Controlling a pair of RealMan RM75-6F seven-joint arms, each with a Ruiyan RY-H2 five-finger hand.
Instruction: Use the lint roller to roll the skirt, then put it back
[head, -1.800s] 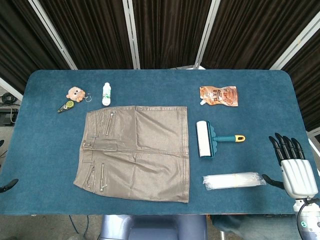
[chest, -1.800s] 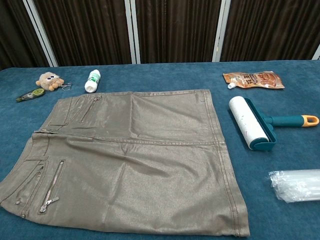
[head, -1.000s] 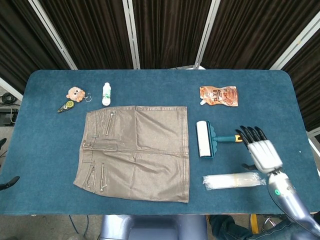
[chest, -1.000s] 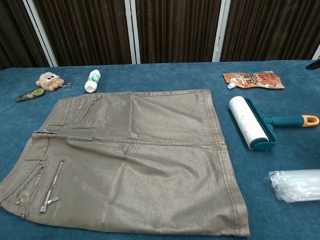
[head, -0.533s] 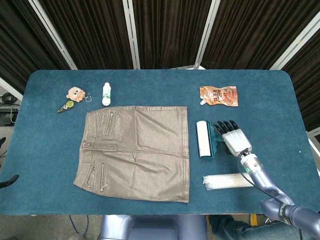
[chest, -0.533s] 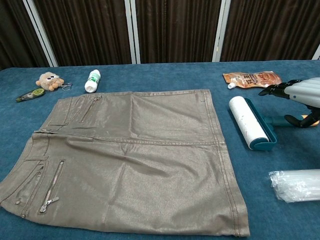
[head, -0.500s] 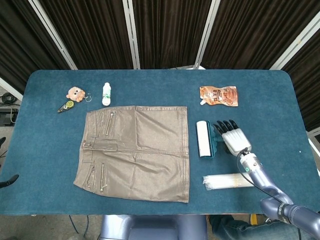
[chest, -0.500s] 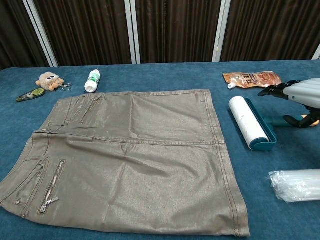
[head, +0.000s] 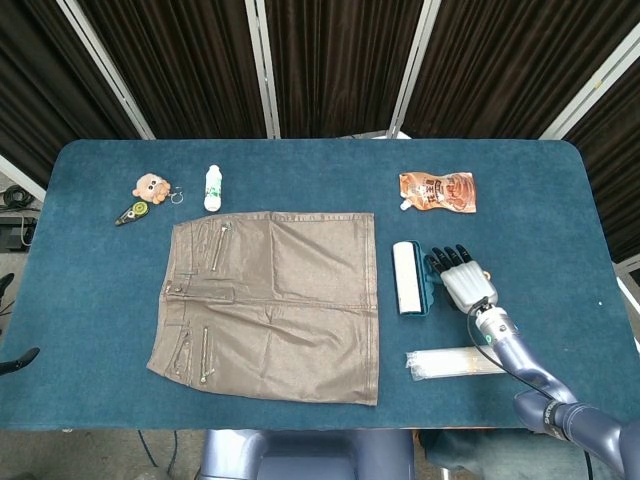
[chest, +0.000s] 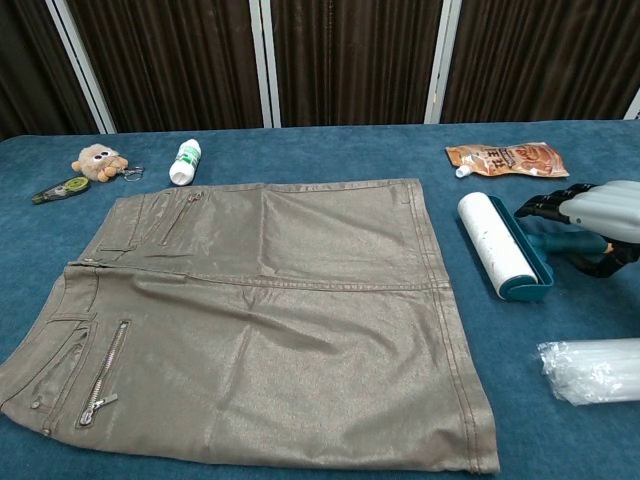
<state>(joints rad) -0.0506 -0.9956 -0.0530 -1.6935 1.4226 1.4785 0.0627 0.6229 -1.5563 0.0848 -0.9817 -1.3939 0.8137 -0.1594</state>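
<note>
The brown skirt (head: 270, 290) (chest: 260, 320) lies flat in the middle of the blue table. Just right of its hem lies the lint roller (head: 406, 277) (chest: 495, 245), white roll in a teal frame, its handle pointing right. My right hand (head: 465, 283) (chest: 600, 215) hovers over that handle with fingers stretched toward the roll and thumb apart on the near side; the teal handle still shows beneath it, and the fingers are not closed around it. Only a dark tip (head: 18, 360) at the left edge hints at my left hand.
A clear plastic pack (head: 455, 360) (chest: 595, 370) lies near the front edge, right of the skirt. An orange pouch (head: 437, 191) sits behind the roller. A small white bottle (head: 212, 187), a plush keychain (head: 151, 186) and a green tape dispenser (head: 131, 212) lie at the back left.
My right hand came in from the table's right front corner to above the roller handle, then sank slightly closer onto it. The roller and skirt have not moved.
</note>
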